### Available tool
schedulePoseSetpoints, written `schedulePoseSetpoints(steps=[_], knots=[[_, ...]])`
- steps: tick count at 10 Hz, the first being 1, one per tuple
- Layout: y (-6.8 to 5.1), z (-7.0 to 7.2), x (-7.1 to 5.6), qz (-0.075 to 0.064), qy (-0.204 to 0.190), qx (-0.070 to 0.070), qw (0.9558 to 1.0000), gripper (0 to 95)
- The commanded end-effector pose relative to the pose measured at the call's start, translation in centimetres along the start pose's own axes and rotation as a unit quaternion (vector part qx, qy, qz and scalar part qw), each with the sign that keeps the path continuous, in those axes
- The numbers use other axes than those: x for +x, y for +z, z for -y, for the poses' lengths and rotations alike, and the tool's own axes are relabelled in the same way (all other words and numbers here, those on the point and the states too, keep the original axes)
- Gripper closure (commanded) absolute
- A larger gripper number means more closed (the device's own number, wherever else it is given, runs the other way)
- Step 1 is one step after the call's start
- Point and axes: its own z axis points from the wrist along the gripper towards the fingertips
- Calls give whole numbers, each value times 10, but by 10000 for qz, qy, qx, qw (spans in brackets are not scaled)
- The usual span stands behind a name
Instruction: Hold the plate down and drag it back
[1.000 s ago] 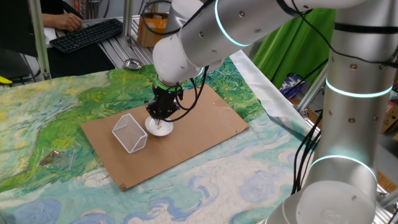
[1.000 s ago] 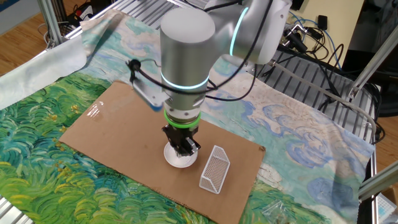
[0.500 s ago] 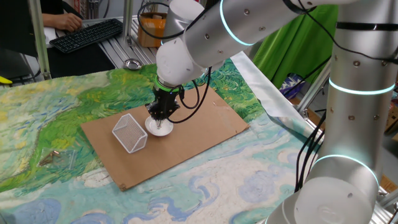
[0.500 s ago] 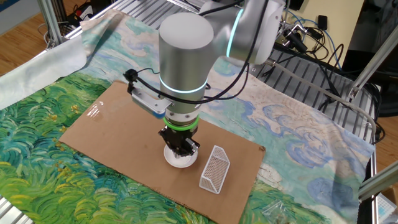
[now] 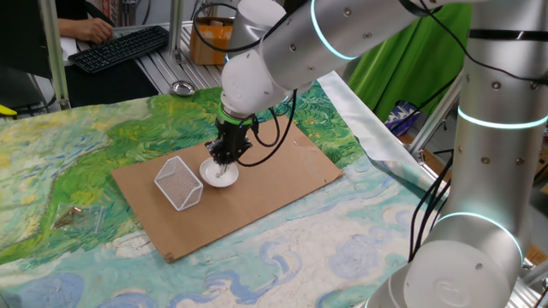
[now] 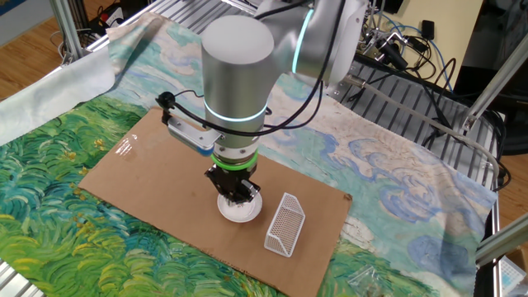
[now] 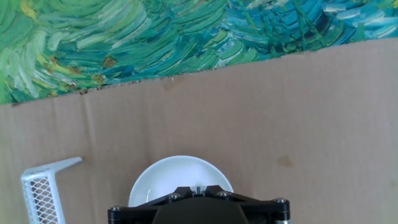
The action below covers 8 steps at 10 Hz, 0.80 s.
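The gripper (image 5: 224, 162) is pointing straight down with its jaws pressed together, bearing on the inside of the plate (image 5: 219, 174) (contact point is hidden by the gripper body in the hand view). The plate is sitting on the cardboard sheet (image 5: 282, 175), just beside the wire-mesh basket (image 5: 179, 182), apart from it. The painted cloth (image 5: 60, 162) is covering the tabletop beyond, with a keyboard (image 5: 118, 44) lying farther back.

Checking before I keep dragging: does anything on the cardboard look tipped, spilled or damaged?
Only the wire-mesh basket looks odd: it lies tipped on its side on the cardboard, beside the plate. The plate sits flat under the shut gripper; nothing spilled or broken.
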Motion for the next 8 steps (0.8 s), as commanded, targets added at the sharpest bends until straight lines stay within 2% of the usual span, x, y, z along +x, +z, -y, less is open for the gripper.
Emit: schedulePoseSetpoints(steps=[1,4,8], knots=[[0,3,1,13,-14,45,10000,950],[0,7,1,10,-31,146,9999,950],[0,8,1,21,-98,379,9992,950]])
